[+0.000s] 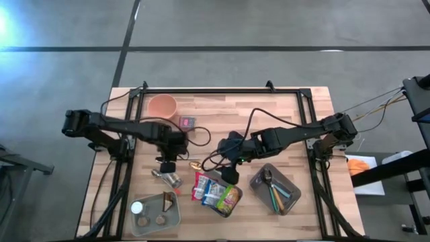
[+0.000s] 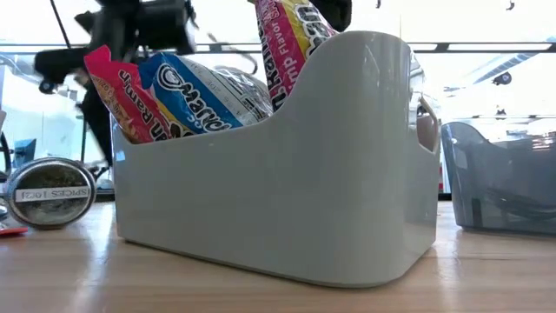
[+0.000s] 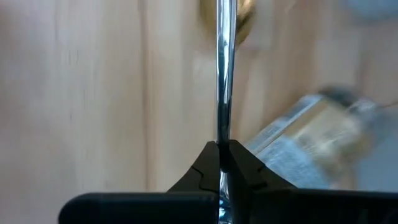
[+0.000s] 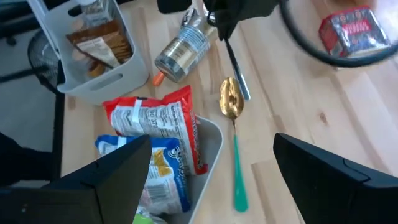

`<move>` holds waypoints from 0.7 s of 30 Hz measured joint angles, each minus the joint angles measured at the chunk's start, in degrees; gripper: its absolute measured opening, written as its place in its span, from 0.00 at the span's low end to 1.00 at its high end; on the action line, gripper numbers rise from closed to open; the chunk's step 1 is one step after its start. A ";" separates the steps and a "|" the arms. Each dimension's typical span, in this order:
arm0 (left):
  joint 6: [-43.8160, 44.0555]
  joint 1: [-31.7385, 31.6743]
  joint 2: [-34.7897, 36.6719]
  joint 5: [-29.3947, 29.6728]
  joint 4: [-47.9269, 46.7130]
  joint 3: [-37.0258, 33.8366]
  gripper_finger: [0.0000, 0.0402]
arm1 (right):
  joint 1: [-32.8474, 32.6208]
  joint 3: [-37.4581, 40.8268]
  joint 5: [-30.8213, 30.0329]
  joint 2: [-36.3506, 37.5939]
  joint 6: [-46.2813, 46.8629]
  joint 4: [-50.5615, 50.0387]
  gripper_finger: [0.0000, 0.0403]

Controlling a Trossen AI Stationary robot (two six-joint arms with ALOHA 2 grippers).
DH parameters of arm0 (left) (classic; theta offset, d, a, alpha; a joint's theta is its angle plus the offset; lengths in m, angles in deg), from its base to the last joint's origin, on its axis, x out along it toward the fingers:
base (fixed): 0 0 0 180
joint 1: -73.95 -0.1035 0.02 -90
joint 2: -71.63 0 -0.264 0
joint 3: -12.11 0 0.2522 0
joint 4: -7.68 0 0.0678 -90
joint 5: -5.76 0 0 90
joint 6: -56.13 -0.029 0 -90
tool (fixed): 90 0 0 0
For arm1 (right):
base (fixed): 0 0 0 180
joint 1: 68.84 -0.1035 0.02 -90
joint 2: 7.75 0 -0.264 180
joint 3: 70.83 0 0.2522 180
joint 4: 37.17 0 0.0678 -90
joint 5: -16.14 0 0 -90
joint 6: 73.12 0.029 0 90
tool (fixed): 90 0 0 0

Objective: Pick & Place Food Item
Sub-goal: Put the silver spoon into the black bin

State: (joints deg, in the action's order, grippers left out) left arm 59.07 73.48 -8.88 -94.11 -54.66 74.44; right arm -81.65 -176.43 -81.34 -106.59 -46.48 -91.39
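Two pincers: left clamped on an upright steel utensil handle, right apart

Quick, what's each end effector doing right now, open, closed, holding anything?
Left end effector: closed on a thin metal utensil handle.
Right end effector: open, holding nothing.

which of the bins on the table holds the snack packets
The middle bin, the one with bright packets standing in it. The left bin holds small jars, and the right bin holds cutlery.
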 joint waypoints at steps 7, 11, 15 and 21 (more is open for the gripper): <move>1.18 -0.91 0.09 -1.52 -5.70 8.03 0.00 | -0.07 -1.76 -4.33 0.00 -5.71 -1.39 0.83; 4.23 -3.28 0.09 -10.99 -6.11 11.80 0.00 | -0.43 -3.20 -9.34 0.00 -16.92 -1.24 0.83; 10.33 -5.71 0.11 -20.39 -0.71 14.63 0.00 | -2.35 -5.16 -18.05 0.00 -29.23 -1.01 0.83; 17.06 -8.33 0.11 -29.37 9.00 16.59 0.00 | -4.97 -8.48 -24.32 0.00 -41.13 -0.92 0.83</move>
State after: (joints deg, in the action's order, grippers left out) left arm 76.13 65.14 -8.77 -123.48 -45.65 91.03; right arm -86.62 -184.91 -105.66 -106.59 -87.62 -92.31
